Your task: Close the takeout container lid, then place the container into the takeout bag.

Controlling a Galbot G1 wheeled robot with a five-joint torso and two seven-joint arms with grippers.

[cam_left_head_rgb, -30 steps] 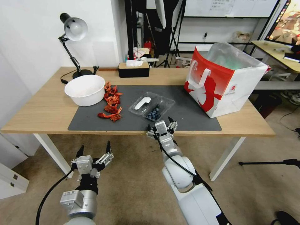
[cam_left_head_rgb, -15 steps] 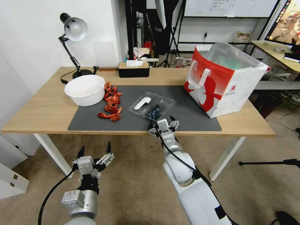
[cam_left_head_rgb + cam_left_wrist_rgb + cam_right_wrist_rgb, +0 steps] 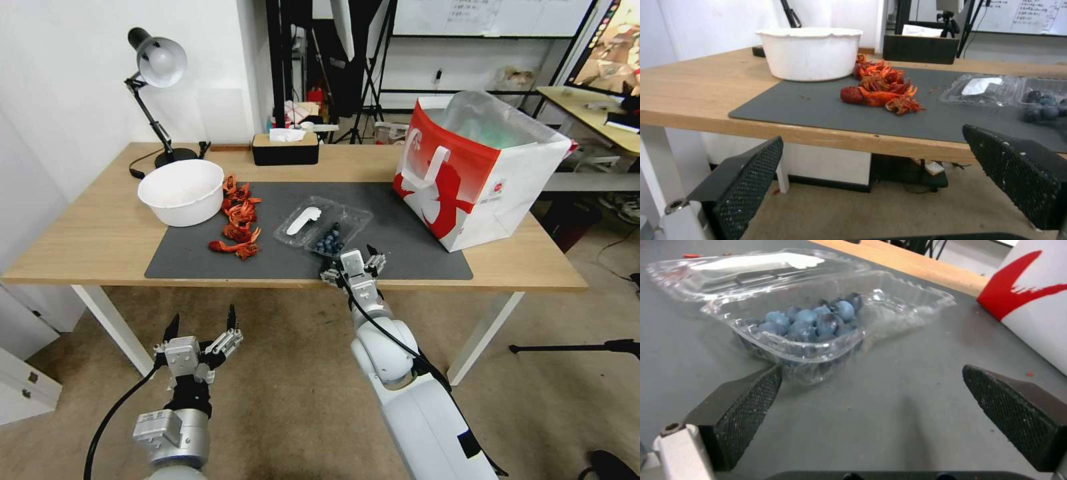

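Now the right gripper (image 3: pixel 352 259) has its fingers (image 3: pixel 740 408) spread apart, low over the dark mat (image 3: pixel 400 253) at the desk's (image 3: pixel 87 233) near edge, just short of the takeout container (image 3: pixel 323 225). That clamshell lies open mid-mat, berries (image 3: pixel 813 321) in one half, lid (image 3: pixel 746 270) flat beside. The takeout bag (image 3: pixel 477 180) stands toward the desk's right end. Below the desk's front edge, the left gripper (image 3: pixel 200 333) hangs with fingers apart.

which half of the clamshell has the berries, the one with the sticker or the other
The other: the half nearest the right gripper holds the berries; the stickered lid lies open beside it.
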